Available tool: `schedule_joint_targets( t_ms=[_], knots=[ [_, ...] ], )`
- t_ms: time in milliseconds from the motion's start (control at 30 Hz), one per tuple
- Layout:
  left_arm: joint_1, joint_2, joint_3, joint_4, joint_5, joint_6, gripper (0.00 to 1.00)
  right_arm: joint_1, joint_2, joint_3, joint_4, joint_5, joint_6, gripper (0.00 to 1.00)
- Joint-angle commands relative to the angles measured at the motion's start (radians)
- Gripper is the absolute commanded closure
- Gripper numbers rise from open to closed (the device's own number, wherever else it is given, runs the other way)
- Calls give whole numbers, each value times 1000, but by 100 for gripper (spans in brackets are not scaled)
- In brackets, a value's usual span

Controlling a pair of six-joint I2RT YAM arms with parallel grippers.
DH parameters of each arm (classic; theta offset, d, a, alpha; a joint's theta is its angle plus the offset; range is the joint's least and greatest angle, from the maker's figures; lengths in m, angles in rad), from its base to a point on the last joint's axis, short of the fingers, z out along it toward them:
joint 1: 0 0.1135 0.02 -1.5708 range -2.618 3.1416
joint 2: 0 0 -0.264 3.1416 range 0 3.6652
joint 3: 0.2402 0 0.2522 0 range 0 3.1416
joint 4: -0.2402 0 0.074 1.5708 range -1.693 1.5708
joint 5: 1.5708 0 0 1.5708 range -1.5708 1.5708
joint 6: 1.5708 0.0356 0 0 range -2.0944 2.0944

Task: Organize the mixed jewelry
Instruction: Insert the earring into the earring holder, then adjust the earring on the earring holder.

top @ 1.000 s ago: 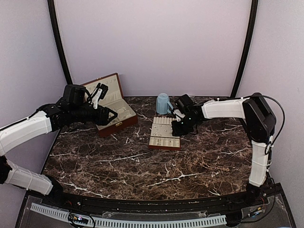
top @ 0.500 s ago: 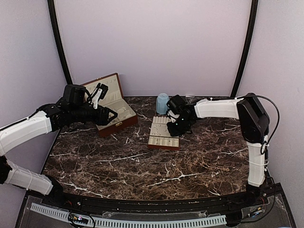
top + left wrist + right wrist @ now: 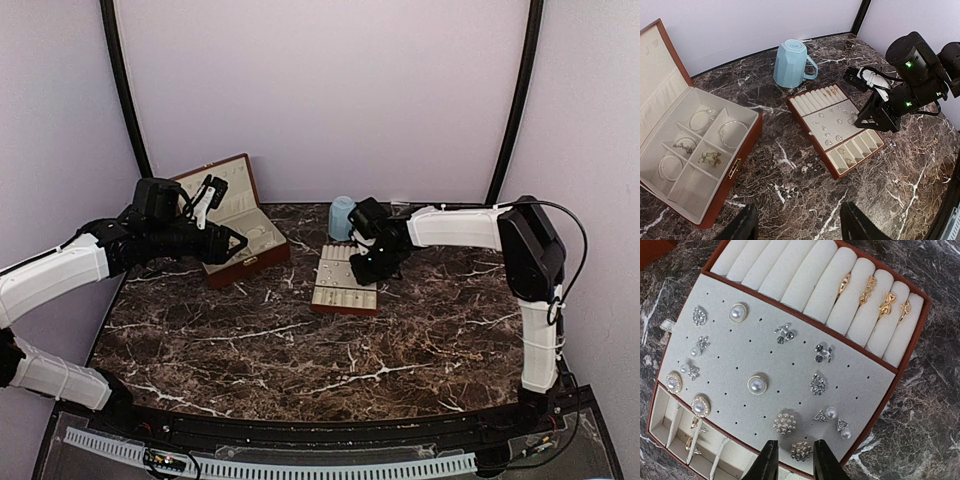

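Right gripper (image 3: pixel 794 446), narrowly parted, straddles a round rhinestone stud (image 3: pixel 801 450) at the earring tray (image 3: pixel 785 360)'s near edge, left gripper (image 3: pixel 797 214) wide and empty, so a crooked lift could snag it loose.

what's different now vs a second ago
The right gripper shifted only slightly, still over the right edge of the flat cream slotted tray and hiding part of the pale blue mug. The left gripper, the open reddish-brown cream-lined box and the tray stayed put.
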Motion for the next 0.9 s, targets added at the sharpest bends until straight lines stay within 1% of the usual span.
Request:
schedule_joint_targets(
  t_ms=[0, 200, 333, 467, 633, 867],
  knots=[
    [1, -6, 7, -20, -6, 17, 41, 7, -12, 30, -6, 34, 7, 72],
    [1, -2, 7, -20, -5, 17, 41, 7, -38, 14, 22, 15, 16, 71],
    [1, -2, 7, -21, -8, 17, 41, 7, -58, -2, 46, 2, 26, 72],
    [1, -2, 7, -21, -8, 17, 41, 7, -62, -9, 50, 17, 31, 78],
    [1, -1, 7, -20, -9, 18, 41, 7, -62, -21, 33, 72, 55, 86],
    [1, 0, 8, -21, -9, 18, 41, 7, -59, -46, 34, 76, 86, 90]
  ],
)
